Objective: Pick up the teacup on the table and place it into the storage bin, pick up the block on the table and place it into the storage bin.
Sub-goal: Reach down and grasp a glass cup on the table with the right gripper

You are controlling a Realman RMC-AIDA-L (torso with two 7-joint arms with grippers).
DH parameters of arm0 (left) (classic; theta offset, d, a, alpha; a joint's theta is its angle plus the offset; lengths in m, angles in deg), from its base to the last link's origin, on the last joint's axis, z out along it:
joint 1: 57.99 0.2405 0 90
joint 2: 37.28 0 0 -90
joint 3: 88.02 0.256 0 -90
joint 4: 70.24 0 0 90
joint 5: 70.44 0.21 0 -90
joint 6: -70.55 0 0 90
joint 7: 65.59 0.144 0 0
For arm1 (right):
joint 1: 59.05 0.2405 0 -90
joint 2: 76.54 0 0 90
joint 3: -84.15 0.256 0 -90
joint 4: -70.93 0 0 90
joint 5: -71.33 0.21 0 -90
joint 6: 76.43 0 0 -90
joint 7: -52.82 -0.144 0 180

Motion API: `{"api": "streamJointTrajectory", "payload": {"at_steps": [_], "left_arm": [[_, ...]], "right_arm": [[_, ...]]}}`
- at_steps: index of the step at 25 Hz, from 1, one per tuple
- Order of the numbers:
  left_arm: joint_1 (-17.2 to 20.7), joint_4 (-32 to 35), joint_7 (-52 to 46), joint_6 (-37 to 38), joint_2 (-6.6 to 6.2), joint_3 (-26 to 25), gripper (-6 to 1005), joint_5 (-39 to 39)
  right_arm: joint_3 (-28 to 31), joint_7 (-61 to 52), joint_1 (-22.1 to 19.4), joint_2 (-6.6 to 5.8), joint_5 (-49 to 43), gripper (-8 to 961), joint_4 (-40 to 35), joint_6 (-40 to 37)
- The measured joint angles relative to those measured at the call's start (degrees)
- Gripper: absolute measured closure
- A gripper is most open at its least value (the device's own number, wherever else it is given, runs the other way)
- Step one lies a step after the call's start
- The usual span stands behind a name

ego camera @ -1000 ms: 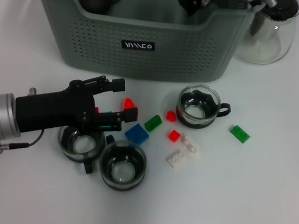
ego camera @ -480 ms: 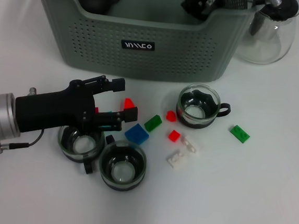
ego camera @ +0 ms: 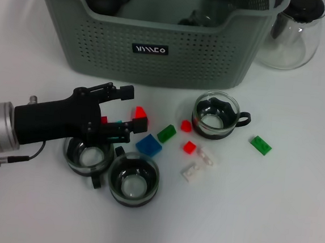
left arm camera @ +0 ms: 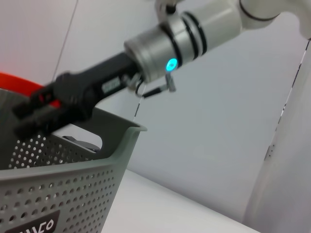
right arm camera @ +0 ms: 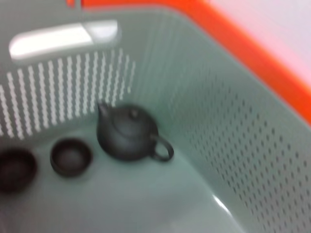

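The grey-green storage bin (ego camera: pixel 157 47) stands at the back of the table. Three glass teacups sit in front of it: one at the right (ego camera: pixel 215 116) and two at the front left (ego camera: pixel 88 154) (ego camera: pixel 133 178). Small blocks lie between them, among them a red one (ego camera: pixel 140 113), a blue one (ego camera: pixel 149 145) and a green one (ego camera: pixel 166 133). My left gripper (ego camera: pixel 130 107) is open, low over the table, with nothing between its fingertips. My right gripper (left arm camera: pixel 34 114) shows only in the left wrist view, above the bin's rim (left arm camera: pixel 121 128).
A clear glass pitcher (ego camera: pixel 292 33) stands right of the bin. Inside the bin are a dark teapot (right arm camera: pixel 127 133), two small dark cups (right arm camera: pixel 71 156) and a glass cup (ego camera: pixel 197 16). More blocks, red (ego camera: pixel 189 147), white (ego camera: pixel 191 171) and green (ego camera: pixel 260 145), lie right of centre.
My right gripper has risen from inside the bin and left the head view; a glass cup now shows in the bin. My left gripper has barely moved.
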Motion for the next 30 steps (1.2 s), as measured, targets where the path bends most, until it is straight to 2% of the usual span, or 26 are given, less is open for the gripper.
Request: {"api": "streamJointTrajectory", "payload": {"at_steps": [3,8,13,17,20,27,30], "left_arm": [[0.15,0.00,0.00,0.04,-0.05,0.00,121,0.01],[0.27,0.00,0.00,0.13,-0.06,0.00,121,0.38],[0.29,0.00,-0.01,0.19,-0.25,0.01,121,0.49],[0.30,0.00,-0.02,0.80,-0.33,0.00,121,0.53],[0.29,0.00,-0.01,0.92,-0.34,0.00,121,0.54],[0.29,0.20,0.08,0.94,-0.40,0.00,121,0.54],[0.23,0.35,0.48,0.94,-0.41,0.00,121,0.56]], "right_arm": [[0.28,0.00,-2.31,-0.16,4.34,317,-8.55,-4.02],[0.89,1.04,-7.65,-1.06,16.20,317,-24.38,-13.09],[2.88,5.49,-14.21,-2.46,31.77,316,-36.01,-25.25],[6.34,11.90,-19.00,-3.60,41.72,316,-38.76,-36.32],[9.32,16.10,-21.80,-4.24,44.28,316,-38.46,-43.09],[11.02,22.56,-27.02,-4.91,42.74,315,-36.38,-56.11],[10.38,23.03,-27.92,-5.14,36.95,315,-35.79,-59.97]]}}
